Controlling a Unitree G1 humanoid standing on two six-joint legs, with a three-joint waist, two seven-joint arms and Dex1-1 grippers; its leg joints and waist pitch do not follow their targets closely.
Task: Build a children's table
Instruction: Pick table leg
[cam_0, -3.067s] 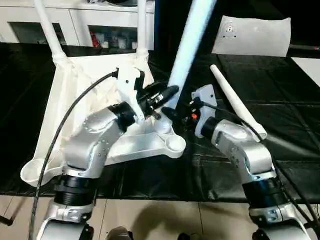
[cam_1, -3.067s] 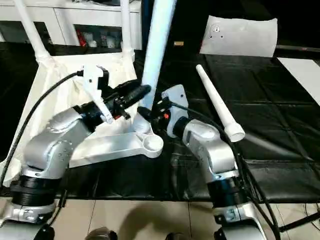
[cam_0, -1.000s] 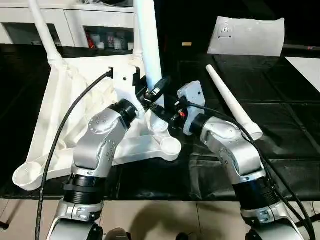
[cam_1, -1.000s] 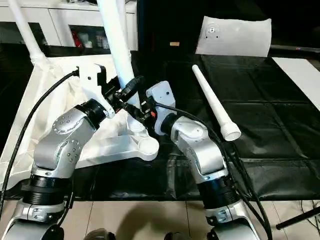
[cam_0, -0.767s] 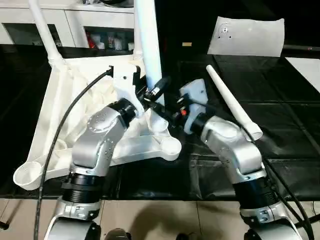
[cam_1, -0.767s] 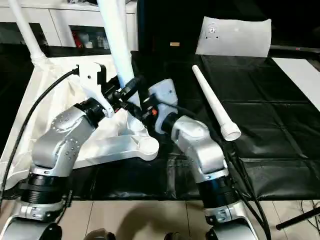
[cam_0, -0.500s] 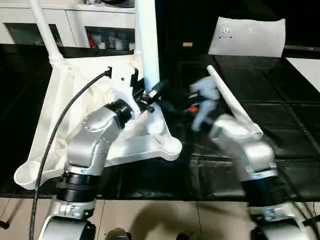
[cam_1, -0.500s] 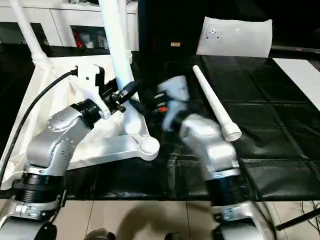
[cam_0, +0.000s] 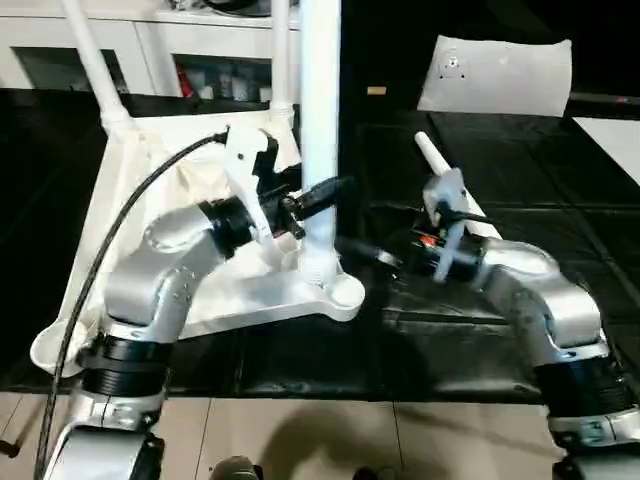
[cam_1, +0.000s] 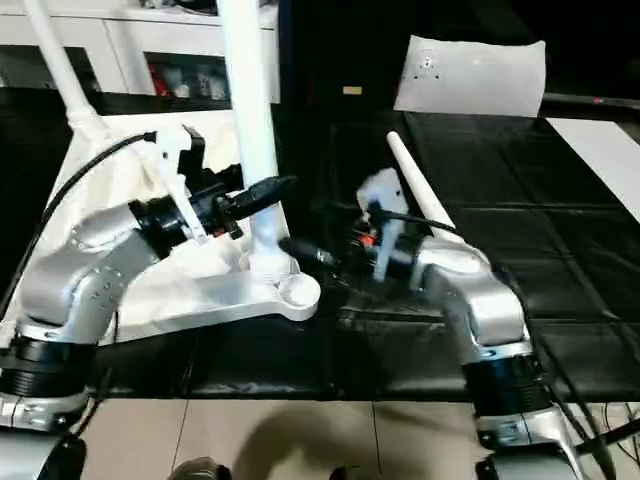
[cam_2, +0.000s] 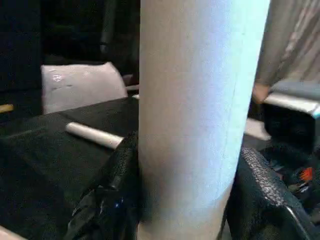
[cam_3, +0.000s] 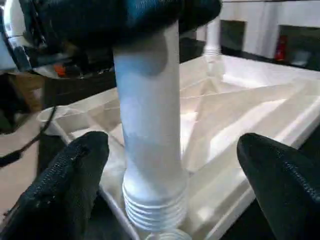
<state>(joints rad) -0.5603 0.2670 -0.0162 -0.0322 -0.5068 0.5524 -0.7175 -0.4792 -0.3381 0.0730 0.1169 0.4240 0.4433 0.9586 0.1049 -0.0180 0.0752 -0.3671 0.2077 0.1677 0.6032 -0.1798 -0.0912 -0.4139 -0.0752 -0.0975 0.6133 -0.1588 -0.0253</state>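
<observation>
The children's table top (cam_0: 140, 200) lies upside down on the black mat, with two legs standing in its far corners (cam_0: 95, 70). My left gripper (cam_0: 322, 190) is shut on a third white leg (cam_0: 320, 110) and holds it upright. The leg's threaded end (cam_3: 155, 212) sits low by the near right corner socket (cam_0: 343, 292); I cannot tell if it is inside. In the left wrist view the leg (cam_2: 195, 100) sits between both fingers (cam_2: 117, 185). My right gripper (cam_3: 172, 150) stands open just right of the leg, clear of it. A fourth leg (cam_0: 445, 175) lies loose behind my right arm.
A whitish chair back stands at the back right of the black mat. White cabinets (cam_0: 190, 55) stand behind the table top. The near left corner socket (cam_0: 50, 350) hangs by the mat's front edge.
My right gripper has opened, let go of the upright leg and drawn back to the right. The left gripper keeps hold, and the leg now stands straighter.
</observation>
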